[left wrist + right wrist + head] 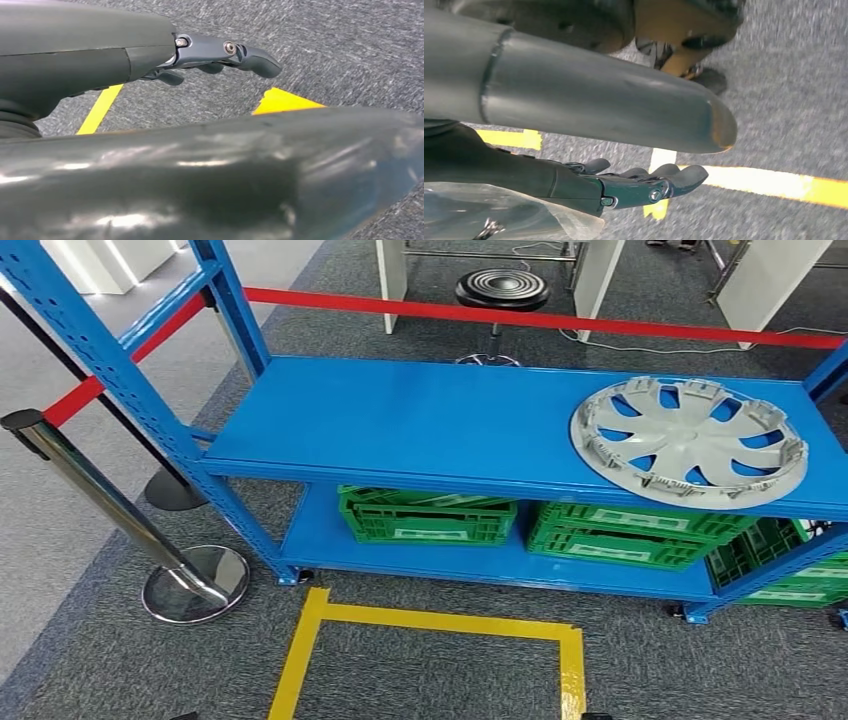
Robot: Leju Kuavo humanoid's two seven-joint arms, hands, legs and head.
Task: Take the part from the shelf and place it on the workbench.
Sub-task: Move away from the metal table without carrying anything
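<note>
The part, a silver hubcap (689,440) with curved spokes, lies flat on the right end of the blue shelf (420,425), on its upper board. My left hand (210,57) hangs over grey carpet with its fingers stretched out and nothing in it. My right hand (639,182) also hangs over the carpet, fingers extended and apart, holding nothing. Both hands are far below the hubcap.
Green crates (428,515) sit on the lower board of the shelf. A yellow tape square (430,625) marks the floor in front. A chrome stanchion (110,510) with a red belt stands at the left, and a black stool (502,290) stands behind the shelf.
</note>
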